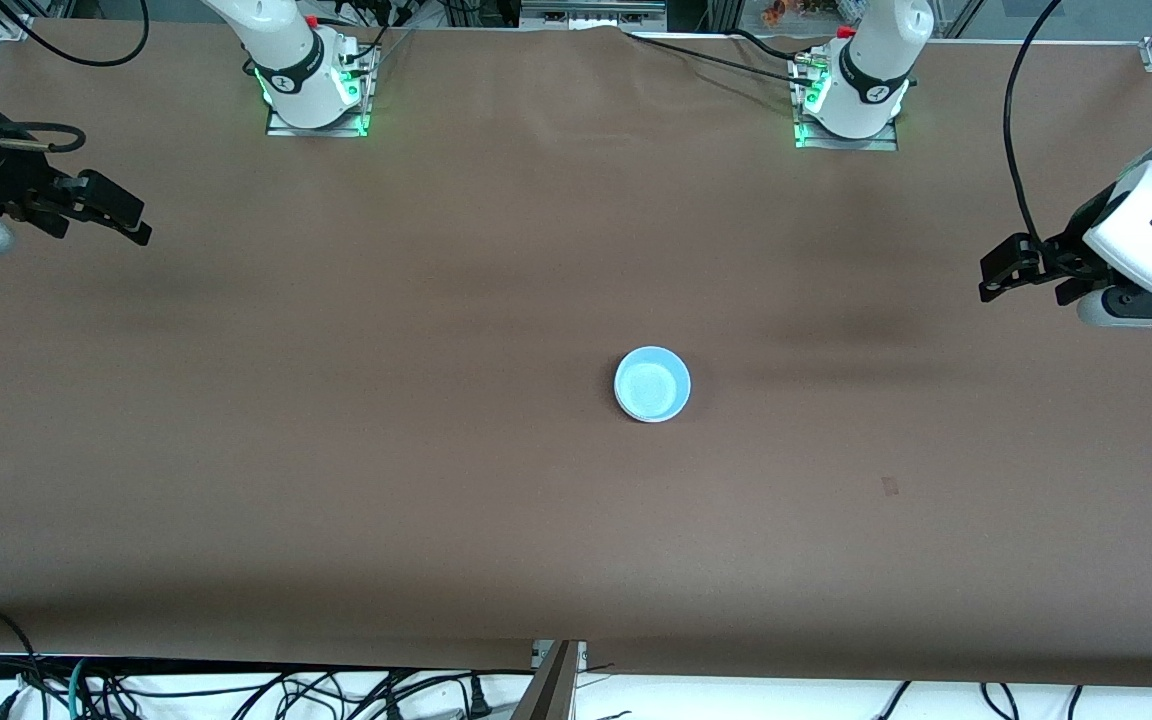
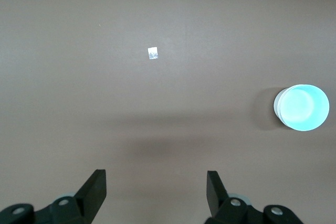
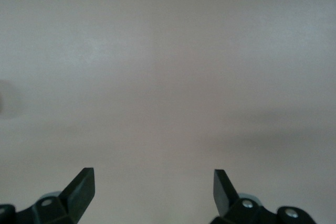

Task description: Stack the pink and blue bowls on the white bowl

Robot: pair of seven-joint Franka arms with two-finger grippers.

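Note:
A light blue bowl (image 1: 652, 383) sits near the middle of the brown table, nested on a white bowl whose rim (image 1: 620, 398) peeks out beneath it. The left wrist view shows the same blue bowl (image 2: 304, 107) with the white bowl edge (image 2: 277, 106) showing beside it. The pink bowl is hidden or out of view. My left gripper (image 1: 988, 279) hangs open and empty over the left arm's end of the table, well away from the stack; its fingers (image 2: 156, 174) frame bare table. My right gripper (image 1: 141, 225) waits open and empty over the right arm's end (image 3: 152, 172).
A small square tape mark (image 1: 890, 486) lies on the table toward the left arm's end, nearer the front camera than the stack; it shows as a pale square (image 2: 153, 53). The arm bases (image 1: 314, 95) (image 1: 848, 110) stand along the table's back edge. Cables (image 1: 236, 690) hang below the front edge.

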